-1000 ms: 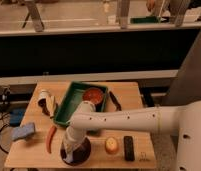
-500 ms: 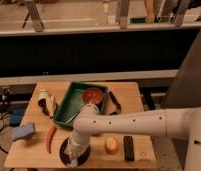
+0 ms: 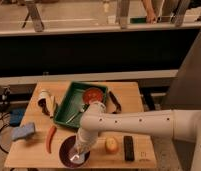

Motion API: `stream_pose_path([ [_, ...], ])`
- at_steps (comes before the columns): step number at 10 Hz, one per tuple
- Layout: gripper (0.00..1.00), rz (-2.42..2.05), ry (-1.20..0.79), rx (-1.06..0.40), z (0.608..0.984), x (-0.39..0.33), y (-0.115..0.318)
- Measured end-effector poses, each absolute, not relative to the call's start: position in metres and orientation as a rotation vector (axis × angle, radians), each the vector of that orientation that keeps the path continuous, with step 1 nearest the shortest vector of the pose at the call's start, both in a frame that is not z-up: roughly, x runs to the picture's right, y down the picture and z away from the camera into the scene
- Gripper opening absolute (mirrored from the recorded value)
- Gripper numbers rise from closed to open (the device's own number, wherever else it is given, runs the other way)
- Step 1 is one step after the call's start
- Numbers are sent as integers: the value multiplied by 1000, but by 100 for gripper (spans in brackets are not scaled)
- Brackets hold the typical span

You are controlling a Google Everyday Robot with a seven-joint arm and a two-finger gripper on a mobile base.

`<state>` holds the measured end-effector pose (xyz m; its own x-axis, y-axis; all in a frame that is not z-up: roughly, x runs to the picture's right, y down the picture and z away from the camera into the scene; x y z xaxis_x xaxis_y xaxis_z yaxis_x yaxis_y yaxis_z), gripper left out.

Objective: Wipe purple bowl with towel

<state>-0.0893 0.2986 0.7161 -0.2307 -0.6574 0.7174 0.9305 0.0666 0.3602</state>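
The purple bowl (image 3: 69,149) sits on the wooden table (image 3: 31,151) near its front edge, left of centre. My gripper (image 3: 79,154) hangs down over the bowl's right part, at the end of my white arm (image 3: 129,125) that reaches in from the right. A pale patch, seemingly the towel (image 3: 75,159), shows in the bowl under the gripper. The arm's wrist hides the bowl's right rim.
A green tray (image 3: 74,95) with a red bowl (image 3: 94,95) and a utensil stands behind. A red chili (image 3: 50,138) and a blue sponge (image 3: 24,131) lie left. A yellow fruit (image 3: 111,145) and a black bar (image 3: 128,148) lie right. A rolled white object (image 3: 46,99) lies back left.
The gripper has shifted slightly to the right over the bowl, and the arm's elbow has moved with it. The other objects have not moved.
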Motion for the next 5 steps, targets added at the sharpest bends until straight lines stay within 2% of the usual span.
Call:
stream_pose_path([
  [3, 0, -1520, -953, -389, 731, -93, 294],
  [5, 0, -1491, -1023, -397, 736, -99, 290],
])
